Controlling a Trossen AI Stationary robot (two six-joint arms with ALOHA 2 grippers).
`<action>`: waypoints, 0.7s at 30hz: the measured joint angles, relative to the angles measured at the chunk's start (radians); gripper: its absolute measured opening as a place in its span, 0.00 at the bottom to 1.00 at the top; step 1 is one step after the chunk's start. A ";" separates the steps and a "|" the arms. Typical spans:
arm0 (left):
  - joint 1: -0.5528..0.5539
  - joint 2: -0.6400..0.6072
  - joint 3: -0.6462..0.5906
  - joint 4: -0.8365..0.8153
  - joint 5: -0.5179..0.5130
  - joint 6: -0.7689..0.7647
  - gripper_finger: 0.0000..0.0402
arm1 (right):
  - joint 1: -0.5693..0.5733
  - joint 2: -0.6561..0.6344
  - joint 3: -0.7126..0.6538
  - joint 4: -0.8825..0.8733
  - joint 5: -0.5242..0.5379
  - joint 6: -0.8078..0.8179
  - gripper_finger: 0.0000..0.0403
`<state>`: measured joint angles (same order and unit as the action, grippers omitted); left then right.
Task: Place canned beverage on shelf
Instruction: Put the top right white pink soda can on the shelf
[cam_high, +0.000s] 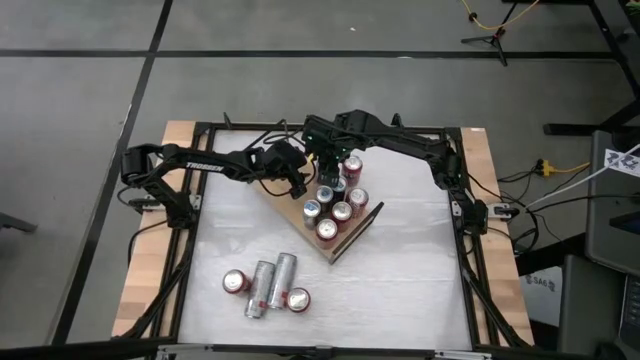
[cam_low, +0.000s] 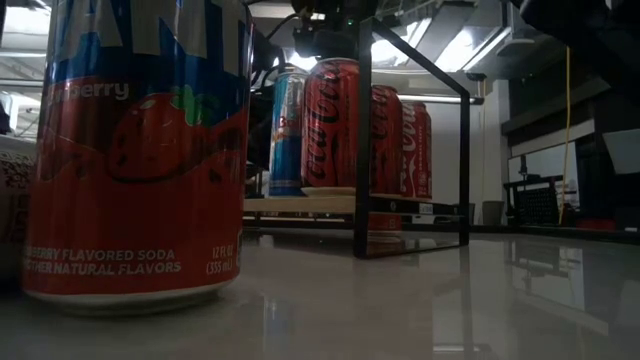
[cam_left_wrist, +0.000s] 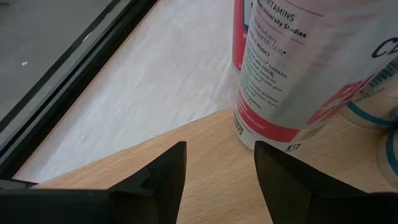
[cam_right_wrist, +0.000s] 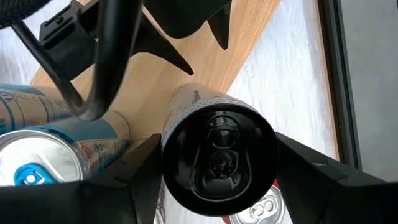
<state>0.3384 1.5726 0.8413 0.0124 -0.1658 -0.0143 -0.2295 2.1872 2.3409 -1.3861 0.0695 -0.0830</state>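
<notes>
Desk, white top: the shelf lies at an angle mid-desk and carries a cluster of upright cans. Four spare cans wait near the front edge, two of them lying down.

Right gripper hangs over the back of the cluster, its fingers pinching a dark-topped can from either side, above the wood next to two blue cans.

Left gripper hovers low over the shelf's bare corner, fingers slightly apart, holding nothing, just beside a white-and-red can.

Judgement: placement step. Lower straight down, keeping the can upright and off its neighbours; release only once the base sits flat on the wood. Left arm is close; watch for contact.
</notes>
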 joint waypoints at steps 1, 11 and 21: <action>-0.001 0.000 0.000 0.000 0.000 0.000 0.45 | 0.000 0.000 0.000 0.000 0.000 0.000 0.62; -0.019 -0.040 0.000 -0.018 -0.002 0.008 0.45 | 0.000 0.000 0.000 0.002 -0.001 0.000 0.62; -0.019 -0.078 0.000 -0.023 -0.005 0.018 0.45 | 0.000 0.000 0.000 0.002 -0.019 -0.001 0.63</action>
<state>0.3199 1.4948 0.8410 -0.0101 -0.1703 0.0040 -0.2295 2.1872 2.3405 -1.3838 0.0508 -0.0837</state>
